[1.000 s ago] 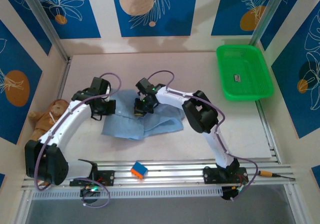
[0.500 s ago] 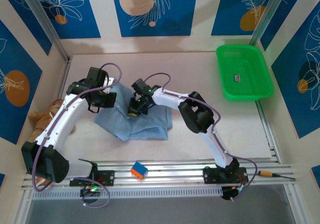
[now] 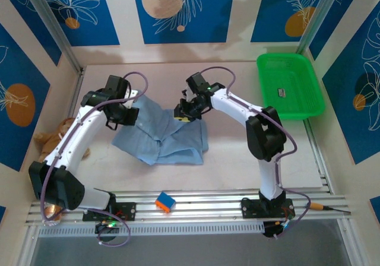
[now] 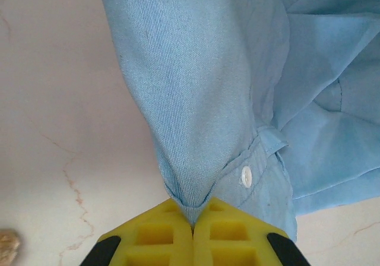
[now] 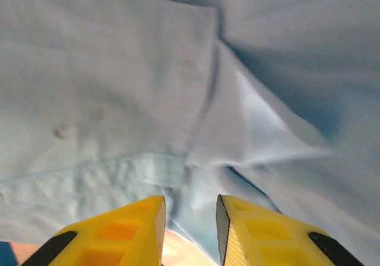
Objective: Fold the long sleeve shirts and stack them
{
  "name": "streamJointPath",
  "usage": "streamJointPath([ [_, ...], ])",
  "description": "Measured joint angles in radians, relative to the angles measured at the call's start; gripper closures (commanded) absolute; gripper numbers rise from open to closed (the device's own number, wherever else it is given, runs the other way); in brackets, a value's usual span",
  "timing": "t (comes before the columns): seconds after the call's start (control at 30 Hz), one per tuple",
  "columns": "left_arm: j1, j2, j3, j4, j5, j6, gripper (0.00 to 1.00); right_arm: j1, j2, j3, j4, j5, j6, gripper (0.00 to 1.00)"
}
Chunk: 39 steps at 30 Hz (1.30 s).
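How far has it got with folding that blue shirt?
Early on. Done: nothing neat yet; the shirt lies rumpled, partly doubled over. In hand: the left fingers pinch a sleeve end; the right fingers stand open over the cloth. Left: flattening, folding, stacking.

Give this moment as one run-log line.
left gripper: shut on shirt | right gripper: open, over shirt | shirt: rumpled on table
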<state>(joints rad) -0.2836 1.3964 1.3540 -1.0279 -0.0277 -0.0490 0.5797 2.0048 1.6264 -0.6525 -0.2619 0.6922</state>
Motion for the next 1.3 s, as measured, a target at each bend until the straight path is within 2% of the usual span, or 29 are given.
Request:
streamJointPath([
  [0.13, -0.016, 0.037, 0.065, -0.043, -0.060, 0.029, 1.00, -0.073, -0.063, -0.122, -0.028, 0.066, -0.035, 0.70],
  [0.33, -0.117, 0.129, 0.165, -0.089, -0.169, 0.035, 1.00, -0.175, -0.071, -0.263, -0.060, 0.180, -0.059, 0.73],
  [0.6, -0.296, 0.304, 0.286, -0.115, -0.263, -0.032, 1.00, -0.099, -0.015, -0.292, -0.030, 0.187, -0.070, 0.80],
  [0.93, -0.438, 0.452, 0.378, -0.087, -0.217, -0.157, 1.00, -0.100, -0.021, -0.321, 0.019, 0.172, -0.058, 0.82],
  [1.3, -0.466, 0.532, 0.371, 0.024, -0.089, -0.240, 1.00, -0.126, -0.052, -0.393, 0.105, 0.117, -0.039, 0.82],
])
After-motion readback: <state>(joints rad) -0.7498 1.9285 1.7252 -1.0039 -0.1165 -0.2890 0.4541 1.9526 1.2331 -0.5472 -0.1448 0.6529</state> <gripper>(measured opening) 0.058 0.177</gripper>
